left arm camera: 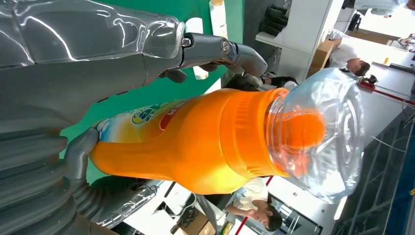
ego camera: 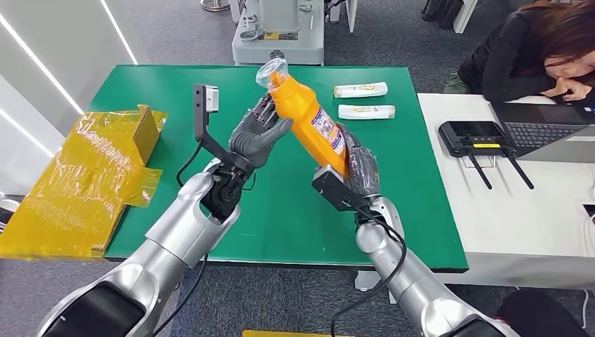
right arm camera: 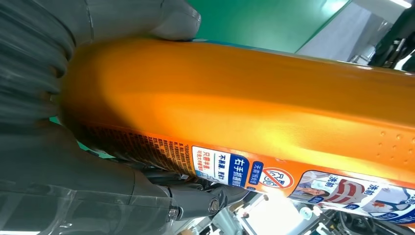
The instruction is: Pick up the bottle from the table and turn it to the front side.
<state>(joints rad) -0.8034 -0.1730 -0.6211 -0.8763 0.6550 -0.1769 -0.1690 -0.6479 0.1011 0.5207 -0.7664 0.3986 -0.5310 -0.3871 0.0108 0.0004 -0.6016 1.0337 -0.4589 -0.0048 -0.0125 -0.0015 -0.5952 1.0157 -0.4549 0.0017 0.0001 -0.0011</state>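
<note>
Right hand (ego camera: 359, 165): wrapped around the lower body of the bottle (ego camera: 309, 119), holding it tilted above the green table (ego camera: 175, 91), cap end away from the robot.
Left hand (ego camera: 256, 133): raised, fingers open beside the bottle's neck.
Bottles: one, orange, clear cap.
Tubes (ego camera: 360, 90): two, lying on the table's far side.
Laptop (ego camera: 540, 130): one, on the white desk.
</note>
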